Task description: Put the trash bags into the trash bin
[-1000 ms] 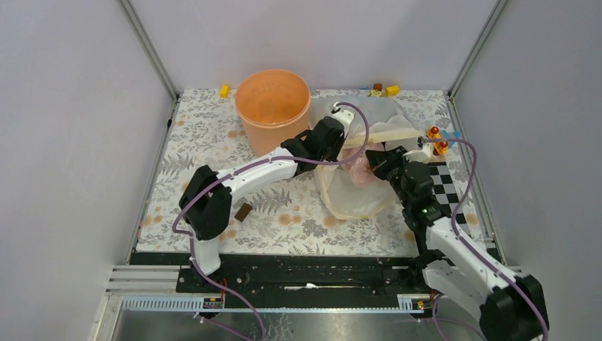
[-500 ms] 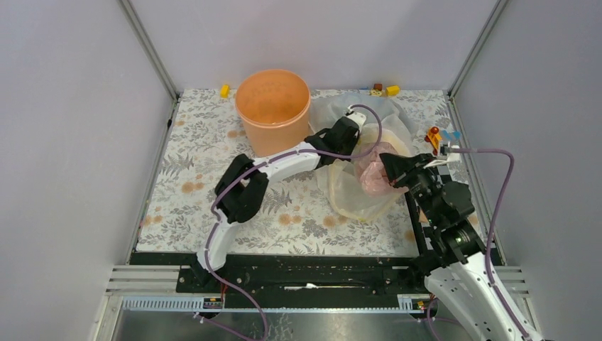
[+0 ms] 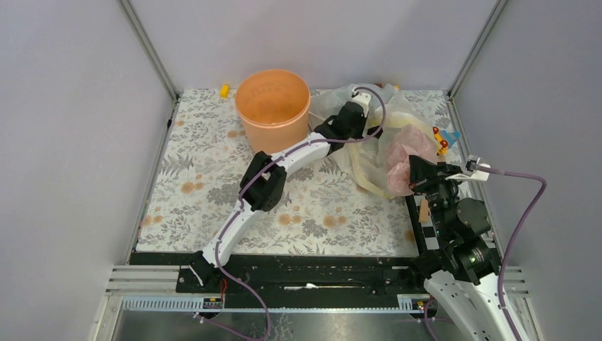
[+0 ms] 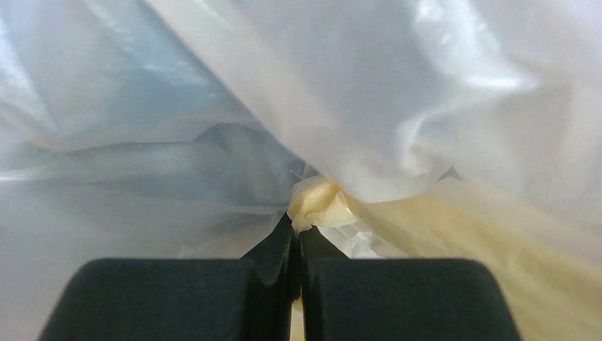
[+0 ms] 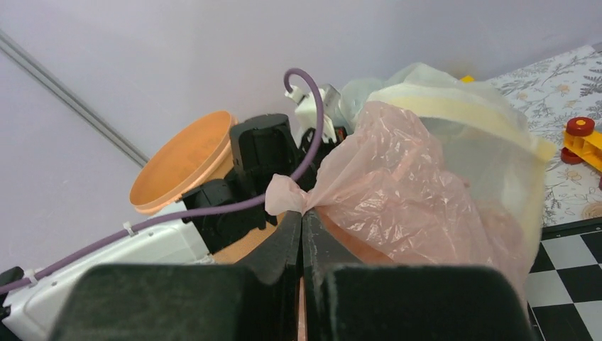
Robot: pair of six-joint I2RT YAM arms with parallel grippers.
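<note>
While both arms reach toward the far right corner, things stand so:
Left claw [image 4: 296, 226]: pressed together on a fold of the yellow bag [image 4: 321, 202], with the clear bag [image 4: 177, 163] draped around it.
Right claw [image 5: 302, 217]: pinching a twisted corner of the pink bag [image 5: 397, 192].
Pink bag: against the yellow bag, near the right edge, outside the bin [image 3: 273, 133].
Bin: upright at the far edge, left of the bags.

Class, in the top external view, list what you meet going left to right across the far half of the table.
Small yellow block, peach-orange bucket, pink bag, red and yellow toy. The pale yellow bag overlaps the pink bag, so it is left out.
</note>
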